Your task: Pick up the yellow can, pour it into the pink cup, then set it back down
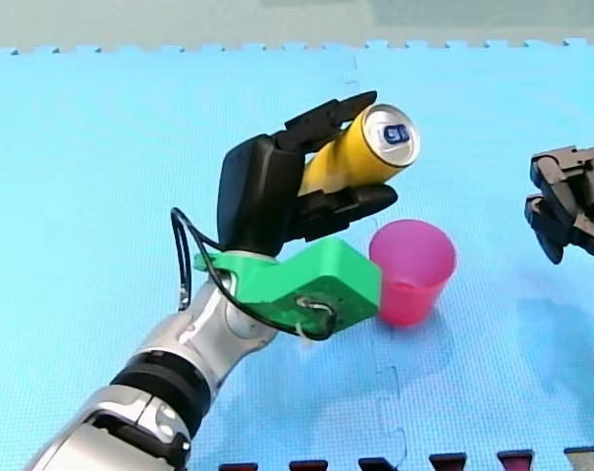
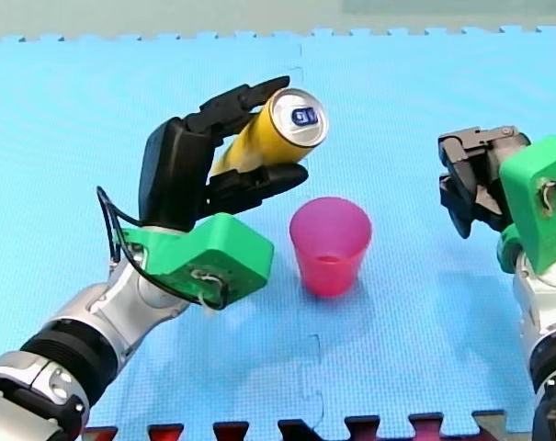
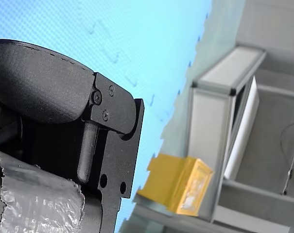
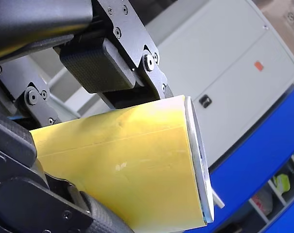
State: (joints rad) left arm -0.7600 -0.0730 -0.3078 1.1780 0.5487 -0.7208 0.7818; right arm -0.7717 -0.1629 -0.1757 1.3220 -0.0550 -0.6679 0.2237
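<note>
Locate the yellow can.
Head views: the yellow metal can is held tilted in the left hand, above-left of the pink plastic cup; the right hand hangs far right.

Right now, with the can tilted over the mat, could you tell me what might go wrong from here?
1. The left hand holds the can tilted, its top seemingly off-centre from the cup, so a pour may land on the mat.
2. The green wrist block sits close beside the cup and could knock it over. The right hand, off to the right, is not steadying it.
</note>
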